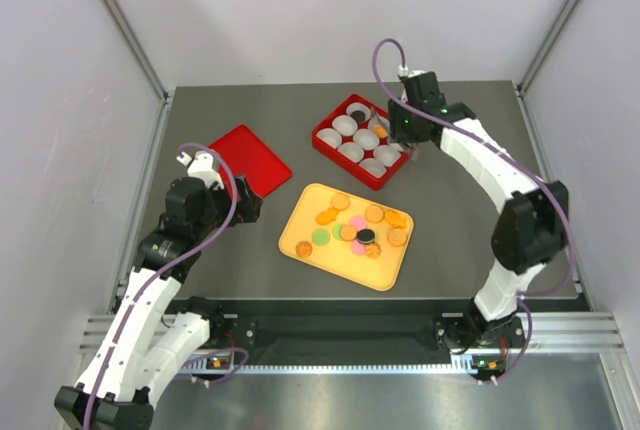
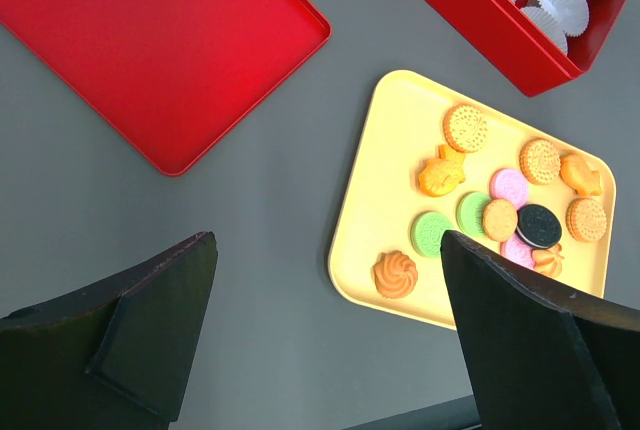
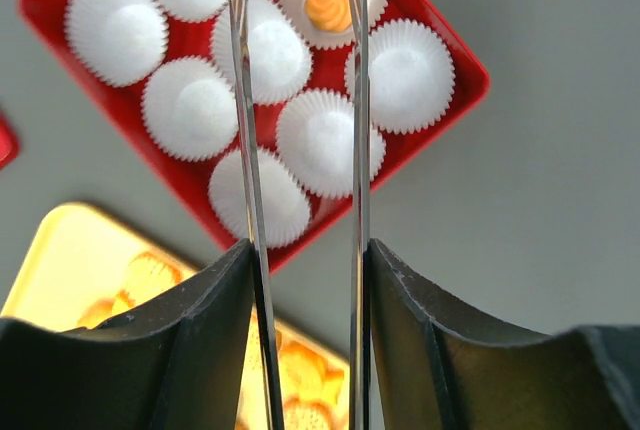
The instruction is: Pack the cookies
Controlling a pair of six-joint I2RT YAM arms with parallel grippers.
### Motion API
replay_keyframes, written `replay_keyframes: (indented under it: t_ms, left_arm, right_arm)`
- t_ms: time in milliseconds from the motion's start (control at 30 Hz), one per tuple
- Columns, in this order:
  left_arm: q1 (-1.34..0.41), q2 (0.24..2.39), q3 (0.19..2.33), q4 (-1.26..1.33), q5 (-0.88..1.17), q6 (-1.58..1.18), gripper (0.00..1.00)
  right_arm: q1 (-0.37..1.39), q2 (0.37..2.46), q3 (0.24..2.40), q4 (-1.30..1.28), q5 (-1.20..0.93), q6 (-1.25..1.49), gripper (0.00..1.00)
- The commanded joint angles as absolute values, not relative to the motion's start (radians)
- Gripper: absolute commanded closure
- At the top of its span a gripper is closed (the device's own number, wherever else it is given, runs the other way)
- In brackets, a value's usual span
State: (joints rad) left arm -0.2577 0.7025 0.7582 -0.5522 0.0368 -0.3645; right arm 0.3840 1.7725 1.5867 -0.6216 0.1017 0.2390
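Several cookies (image 1: 355, 233), mostly orange with green, pink and a black one, lie on the yellow tray (image 1: 300, 215). In the left wrist view the cookies (image 2: 465, 128) sit mostly in the middle and right part of the tray (image 2: 385, 180). My right gripper (image 1: 408, 145) hangs over the red box (image 1: 322, 140). Its thin blades (image 3: 297, 10) stand apart with nothing gripped. Below them an orange swirl cookie (image 3: 330, 0) rests in a white paper cup. A black cookie (image 1: 357, 113) lies in another cup. My left gripper (image 2: 328, 240) is open above the table, left of the tray.
A flat red lid (image 2: 150, 40) lies on the table to the left of the red box (image 2: 470, 0). The box holds several white paper cups (image 3: 185, 105). Walls close in the table at the back and both sides.
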Motion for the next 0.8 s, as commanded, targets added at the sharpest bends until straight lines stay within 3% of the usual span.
replay_keyframes:
  t_ms: [0, 433, 767]
  left_arm:
    - [-0.259, 0.689, 0.752, -0.522, 0.051, -0.353, 0.01]
    - [-0.259, 0.703, 0.752, -0.523, 0.052, -0.354, 0.01]
    - [-0.259, 0.715, 0.752, -0.525, 0.046, -0.354, 0.01]
  right_arm:
    - [0.402, 1.59, 1.513, -0.584, 0.08, 0.258, 0.53]
    - [0.765, 1.123, 1.085, -0.707, 0.133, 0.314, 0.54]
    - [0.934, 1.117, 1.009, -0.761, 0.161, 0.356, 0.52]
